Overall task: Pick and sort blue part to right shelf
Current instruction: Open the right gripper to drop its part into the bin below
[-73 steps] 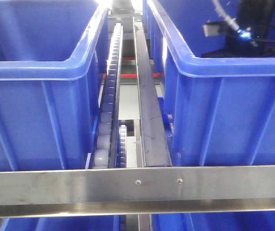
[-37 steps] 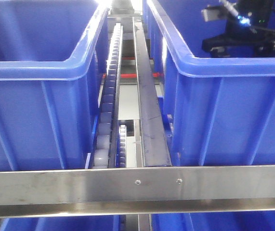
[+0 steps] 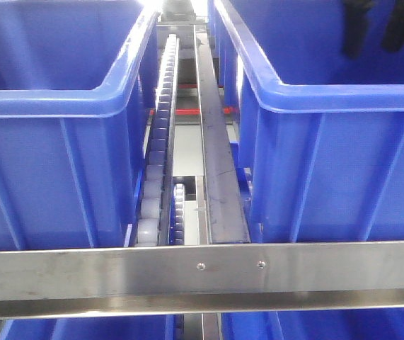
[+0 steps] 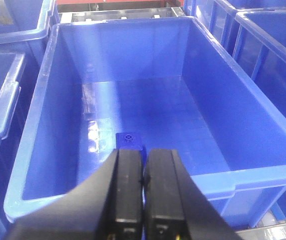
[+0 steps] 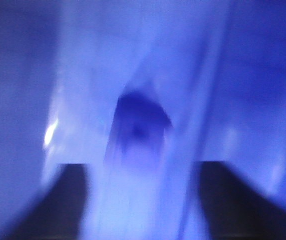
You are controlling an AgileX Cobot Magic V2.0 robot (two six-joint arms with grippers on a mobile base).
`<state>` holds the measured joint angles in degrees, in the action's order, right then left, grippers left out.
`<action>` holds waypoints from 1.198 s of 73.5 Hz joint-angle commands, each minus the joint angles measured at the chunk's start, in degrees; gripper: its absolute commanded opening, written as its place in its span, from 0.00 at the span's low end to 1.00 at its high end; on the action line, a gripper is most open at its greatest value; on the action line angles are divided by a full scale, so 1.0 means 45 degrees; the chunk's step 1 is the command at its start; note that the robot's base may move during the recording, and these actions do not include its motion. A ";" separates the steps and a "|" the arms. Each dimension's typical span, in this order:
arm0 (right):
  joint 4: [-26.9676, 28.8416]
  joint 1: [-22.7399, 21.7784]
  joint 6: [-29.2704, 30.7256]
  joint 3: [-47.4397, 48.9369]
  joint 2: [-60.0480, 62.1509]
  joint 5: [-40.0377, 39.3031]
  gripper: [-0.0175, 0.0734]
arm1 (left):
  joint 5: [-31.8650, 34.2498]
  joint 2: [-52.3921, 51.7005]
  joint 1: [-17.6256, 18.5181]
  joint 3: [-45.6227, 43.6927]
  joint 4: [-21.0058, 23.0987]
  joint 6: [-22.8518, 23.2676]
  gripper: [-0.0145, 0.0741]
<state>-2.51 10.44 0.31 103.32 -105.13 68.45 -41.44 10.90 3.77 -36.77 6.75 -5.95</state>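
A small blue part [image 4: 128, 138] was seen on the floor of a blue bin [image 4: 37, 125] in the left wrist view, lying flat toward the bin's near wall and somewhat toward the left side wall. It was a squarish block with a round boss or hole on its top face. It was judged to be light, rigid moulded plastic, smooth and possibly a little slippery on the glossy bin floor, and not fragile. A hold across two opposite flat sides, with the pads set low on the block, was judged the surest.

The left tool [image 4: 143, 165] was clenched, its two black fingers pressed together with nothing between them. It hung above the near wall of the bin, and the part lay just beyond its fingertips, apart from them and not gripped.

In the right wrist view, which was heavily blurred, a darker blue block [image 5: 140, 130] was seen between the two dark fingers [image 5: 233, 200] of the right tool [image 5: 140, 200], which stood well apart, released. Whether this was a second blue part could not be told, nor whether the fingers touched it. In the front view two dark finger tips [image 3: 354, 32] were seen hanging over the right-hand bin [image 3: 329, 99], far from its near wall.
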 commanded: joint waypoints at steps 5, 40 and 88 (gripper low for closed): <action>-0.0244 -0.0076 0.0123 -0.1528 0.2154 -0.0871 0.33 | 0.1018 0.0157 -0.0012 -0.0329 0.0070 0.0046 0.30; -0.0271 -0.0076 0.0111 -0.9699 0.9046 -0.6204 0.24 | 0.1018 0.0157 -0.0012 -0.0329 -0.0073 0.0046 0.30; -0.0271 -0.0057 0.0111 -1.5372 2.0991 -0.8671 0.24 | 0.1093 0.0157 -0.0012 -0.0329 -0.0073 0.0046 0.30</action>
<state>-2.93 10.44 0.41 33.29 -13.16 34.76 -41.44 10.90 3.77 -36.77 6.25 -5.95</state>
